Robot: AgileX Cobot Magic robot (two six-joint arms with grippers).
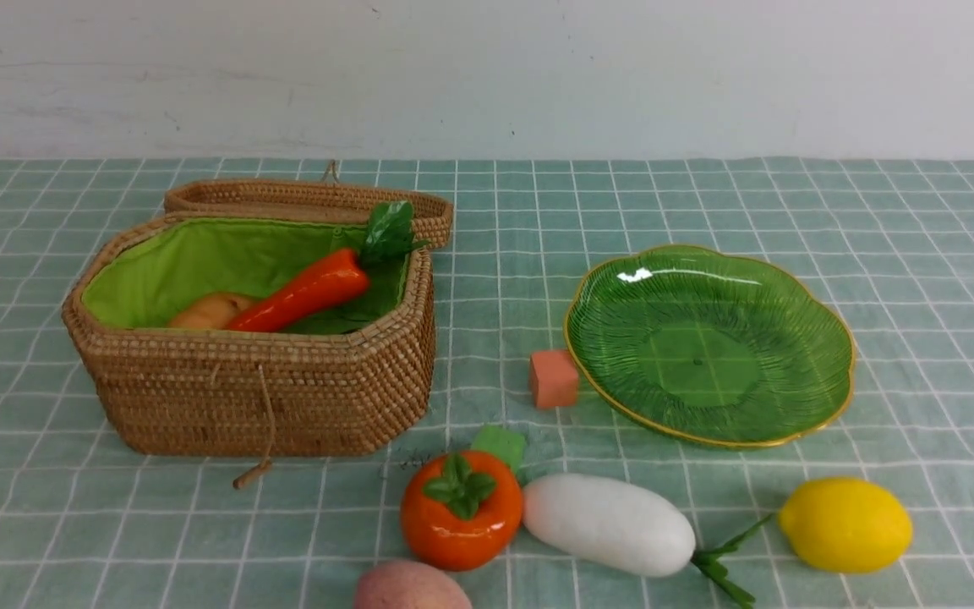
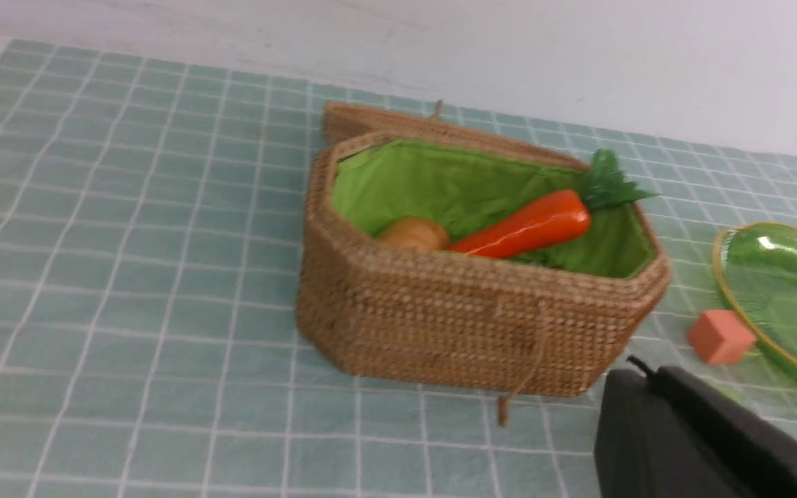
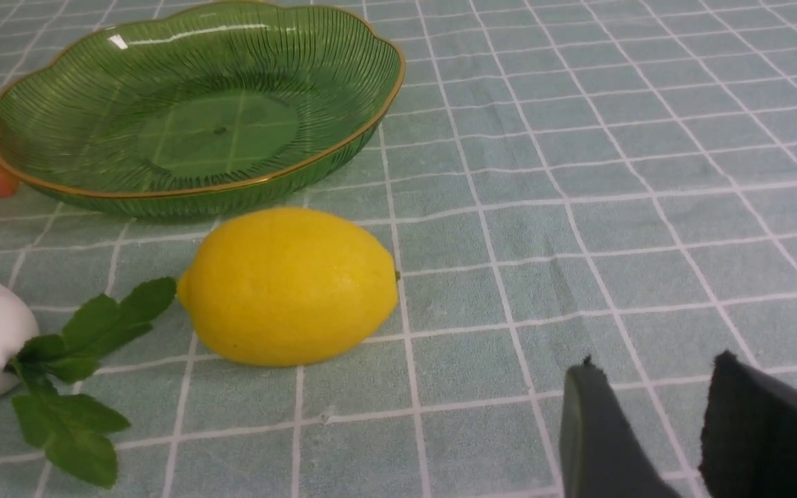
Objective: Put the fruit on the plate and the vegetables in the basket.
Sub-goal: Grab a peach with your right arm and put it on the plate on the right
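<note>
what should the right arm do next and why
Probably move the right end effector toward the smooth yellow lemon and straddle it, opening wider if needed. Its jaws stand apart with nothing between them. The lemon lies loose on the checked cloth close by, and the ribbed green glass plate next to it holds no fruit yet.

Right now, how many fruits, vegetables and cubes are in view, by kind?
Fruit: 3 (lemon, persimmon, peach)
Vegetables: 3 (carrot, radish, tan potato-like one)
Cubes: 2 (orange cube, green cube)
Total: 8
</note>
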